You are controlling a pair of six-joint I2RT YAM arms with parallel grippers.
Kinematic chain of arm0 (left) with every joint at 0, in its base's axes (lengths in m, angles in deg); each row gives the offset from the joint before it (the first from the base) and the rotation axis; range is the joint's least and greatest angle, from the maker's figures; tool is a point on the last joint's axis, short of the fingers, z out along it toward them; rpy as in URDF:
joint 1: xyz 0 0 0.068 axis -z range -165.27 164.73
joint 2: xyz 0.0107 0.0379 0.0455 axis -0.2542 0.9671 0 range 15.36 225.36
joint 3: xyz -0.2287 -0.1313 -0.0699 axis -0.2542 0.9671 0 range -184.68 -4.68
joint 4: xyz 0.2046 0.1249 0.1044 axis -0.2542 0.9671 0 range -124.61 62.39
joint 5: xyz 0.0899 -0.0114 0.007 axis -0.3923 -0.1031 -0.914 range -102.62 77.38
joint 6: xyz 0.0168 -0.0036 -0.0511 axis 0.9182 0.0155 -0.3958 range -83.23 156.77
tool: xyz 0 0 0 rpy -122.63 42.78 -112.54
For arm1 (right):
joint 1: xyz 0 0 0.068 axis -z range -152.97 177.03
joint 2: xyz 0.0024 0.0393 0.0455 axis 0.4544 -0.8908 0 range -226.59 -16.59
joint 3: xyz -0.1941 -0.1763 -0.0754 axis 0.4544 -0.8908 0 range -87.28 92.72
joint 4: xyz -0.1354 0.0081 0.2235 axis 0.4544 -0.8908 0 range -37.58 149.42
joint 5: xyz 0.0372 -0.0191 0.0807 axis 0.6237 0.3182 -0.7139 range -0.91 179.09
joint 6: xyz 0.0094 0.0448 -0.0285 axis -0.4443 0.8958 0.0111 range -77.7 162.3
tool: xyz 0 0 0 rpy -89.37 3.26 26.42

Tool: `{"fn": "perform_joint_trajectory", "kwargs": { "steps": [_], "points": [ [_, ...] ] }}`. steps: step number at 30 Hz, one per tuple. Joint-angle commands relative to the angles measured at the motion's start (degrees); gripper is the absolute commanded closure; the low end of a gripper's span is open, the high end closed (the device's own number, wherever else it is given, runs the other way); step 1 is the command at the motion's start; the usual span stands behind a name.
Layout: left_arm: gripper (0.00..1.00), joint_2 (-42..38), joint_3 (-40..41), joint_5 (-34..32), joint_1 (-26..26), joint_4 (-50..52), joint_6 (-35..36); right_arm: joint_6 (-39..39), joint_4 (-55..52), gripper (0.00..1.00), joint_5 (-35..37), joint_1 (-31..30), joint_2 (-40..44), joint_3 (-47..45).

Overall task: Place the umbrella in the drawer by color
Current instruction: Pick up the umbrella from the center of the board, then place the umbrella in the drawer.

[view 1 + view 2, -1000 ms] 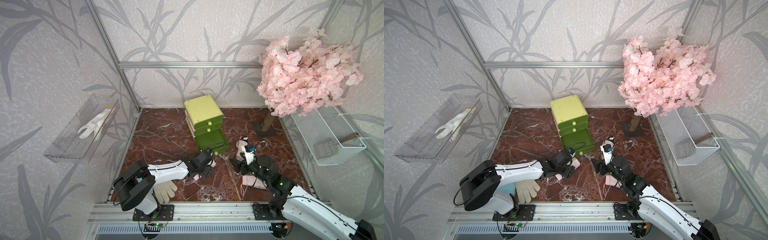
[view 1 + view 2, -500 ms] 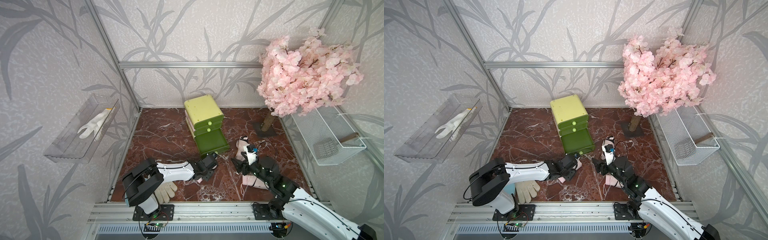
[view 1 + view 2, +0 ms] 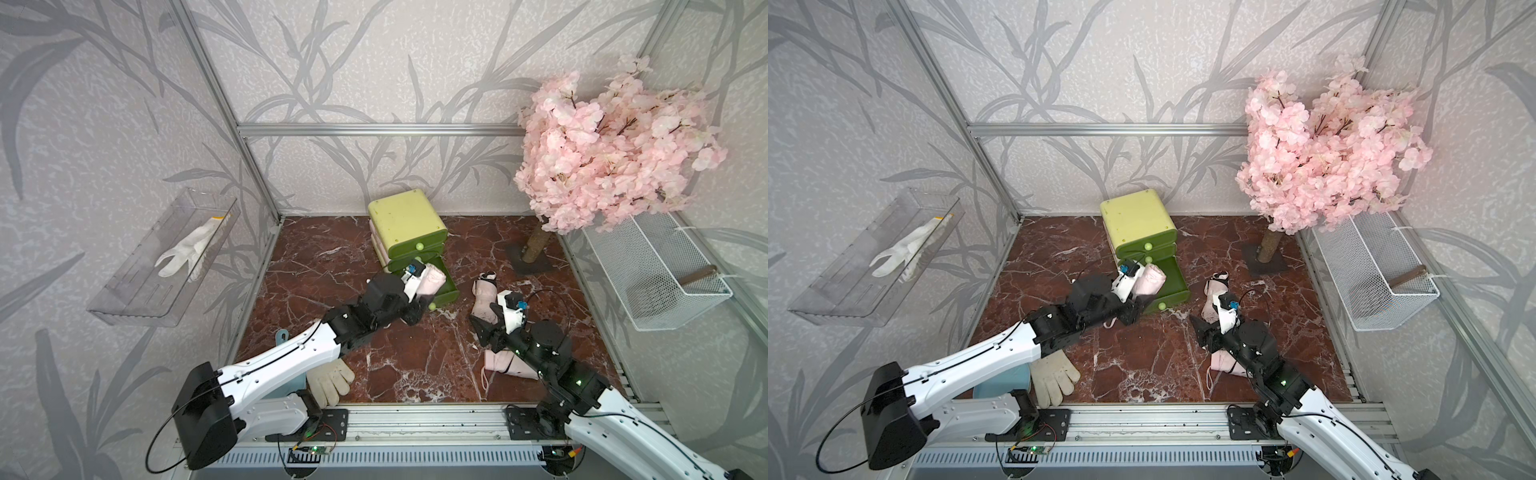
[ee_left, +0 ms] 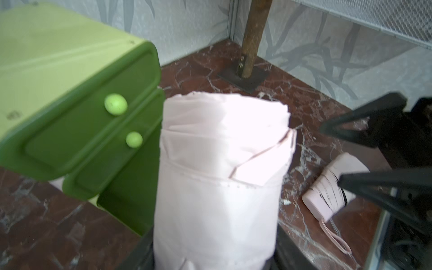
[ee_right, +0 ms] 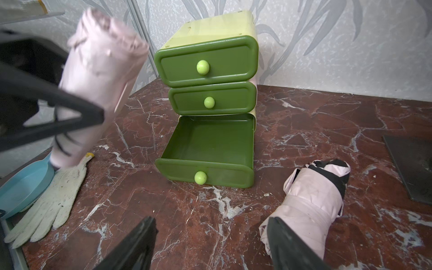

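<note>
We are looking at a drawer [image 5: 224,63] of smooth, faintly glossy plastic, an umbrella [image 4: 222,187] of matt, creased cloth, a floor [image 5: 304,121] shining like polished marble, a glove [image 5: 53,198] of coarse knit, a basket [image 3: 648,266] of white wire mesh and a trunk [image 4: 253,35] of rough wood.

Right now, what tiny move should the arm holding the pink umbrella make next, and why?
Probably swing the left end effector sideways until the pink umbrella hangs over the open bottom drawer. The umbrella is gripped and held up off the floor, but it is beside the empty drawer, not above it.
</note>
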Motion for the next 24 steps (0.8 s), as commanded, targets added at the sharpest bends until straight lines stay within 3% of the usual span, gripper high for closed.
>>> {"fn": "perform_joint_trajectory", "kwargs": {
  "steps": [1,5,7,13,18,24],
  "points": [
    [0.41,5.71,-2.92,13.14,-4.41,-14.28,5.30,-0.31,0.60,0.22,0.67,0.02,0.98,-0.50],
    [0.40,14.54,-4.93,25.18,-6.16,-27.77,9.77,-0.90,0.71,0.22,1.21,0.02,1.87,-0.95],
    [0.40,19.15,-7.07,27.68,-6.76,-28.95,13.64,-1.12,0.92,0.22,1.30,0.03,2.30,-1.17],
    [0.41,31.15,-13.97,28.45,-11.63,-24.55,19.91,-1.44,1.07,0.21,0.65,0.11,2.37,-1.21],
    [0.41,35.33,-16.66,28.10,-14.26,-16.68,25.12,-1.35,0.54,0.21,0.62,0.11,2.63,-1.49],
    [0.40,40.51,-24.24,23.30,-14.21,1.18,35.92,-1.32,0.00,0.22,0.16,0.11,2.74,-1.24]
  ]
}}
